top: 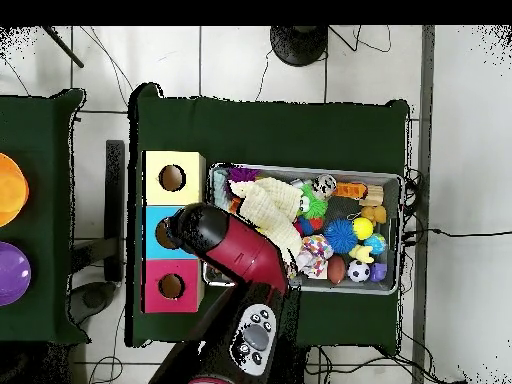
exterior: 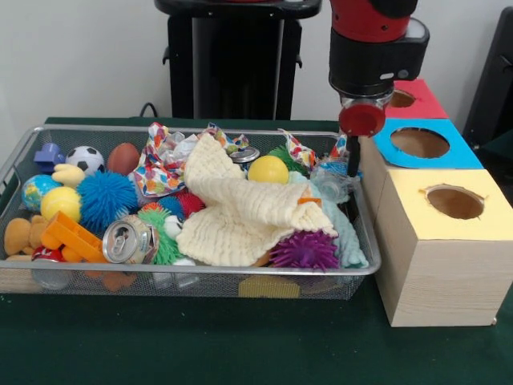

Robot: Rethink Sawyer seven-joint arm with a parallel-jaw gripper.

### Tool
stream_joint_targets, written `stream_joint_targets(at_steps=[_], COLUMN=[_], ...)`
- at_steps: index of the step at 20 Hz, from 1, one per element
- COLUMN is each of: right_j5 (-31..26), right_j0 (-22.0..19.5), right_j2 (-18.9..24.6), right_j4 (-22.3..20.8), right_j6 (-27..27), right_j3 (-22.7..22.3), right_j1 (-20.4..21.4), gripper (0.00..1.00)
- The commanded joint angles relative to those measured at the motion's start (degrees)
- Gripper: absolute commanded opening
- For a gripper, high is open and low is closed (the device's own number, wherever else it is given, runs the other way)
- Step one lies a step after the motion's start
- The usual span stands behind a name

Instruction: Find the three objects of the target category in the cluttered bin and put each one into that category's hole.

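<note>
I see the red and black arm's gripper at the silver wire mesh bin's 3 o'clock edge, beside the round hole in the blue-topped wooden box. Can't tell its opening or hold. A crumpled clear plastic bottle lies below it; long axis unreadable.
</note>
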State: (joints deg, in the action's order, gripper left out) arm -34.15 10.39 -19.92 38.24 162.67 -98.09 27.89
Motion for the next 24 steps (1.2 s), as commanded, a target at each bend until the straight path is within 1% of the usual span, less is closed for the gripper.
stream_joint_targets(at_steps=[1, 4, 7, 14, 17, 19, 21, 22, 24], right_j5=[4.8, 4.8, 2.8, 2.4, -2.5, -5.9, -7.3, -7.0, -8.0], right_j0=[1.2, 2.1, 3.7, 5.2, 6.3, 6.7, 7.1, 7.4, 7.8], right_j2=[3.3, 2.0, -0.4, -3.6, -7.2, -10.0, -11.7, -12.6, -14.8], right_j4=[3.0, 2.8, 1.8, 0.8, -2.2, -4.8, -6.7, -7.3, -9.7], right_j6=[14.4, 15.2, 16.1, 15.1, 13.8, 11.6, 9.9, 9.3, 7.6], right_j3=[-1.1, -0.1, 1.3, 2.8, 4.9, 6.1, 7.0, 7.4, 8.7], right_j1=[-4.3, -5.1, -6.2, -8.8, -9.7, -10.3, -11.0, -11.7, -12.9], gripper=[1.00, 1.00, 1.00, 1.00, 1.00, 1.00, 1.00, 1.00, 1.00])
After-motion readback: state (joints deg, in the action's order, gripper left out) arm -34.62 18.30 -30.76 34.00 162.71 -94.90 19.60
